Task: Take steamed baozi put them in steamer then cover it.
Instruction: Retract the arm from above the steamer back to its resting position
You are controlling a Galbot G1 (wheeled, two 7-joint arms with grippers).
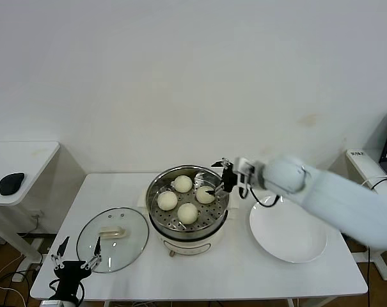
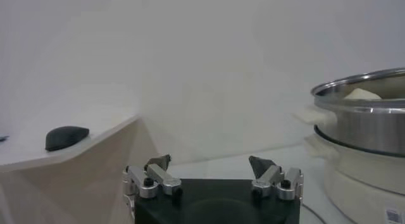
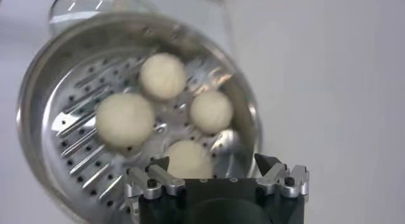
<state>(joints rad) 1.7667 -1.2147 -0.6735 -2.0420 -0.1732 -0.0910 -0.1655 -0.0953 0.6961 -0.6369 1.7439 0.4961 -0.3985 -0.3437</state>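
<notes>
Four buns (image 1: 186,197) sat on the perforated tray of the steamer (image 1: 188,238) at the centre of the frame, the right gripper (image 1: 220,181) poised above its right rim, jaws apart and empty. The glass lid (image 1: 112,239) lay at lower left, beside the left gripper (image 1: 76,258), also spread wide.

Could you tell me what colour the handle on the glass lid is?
Cream-white; the handle shows best in the head view.
</notes>
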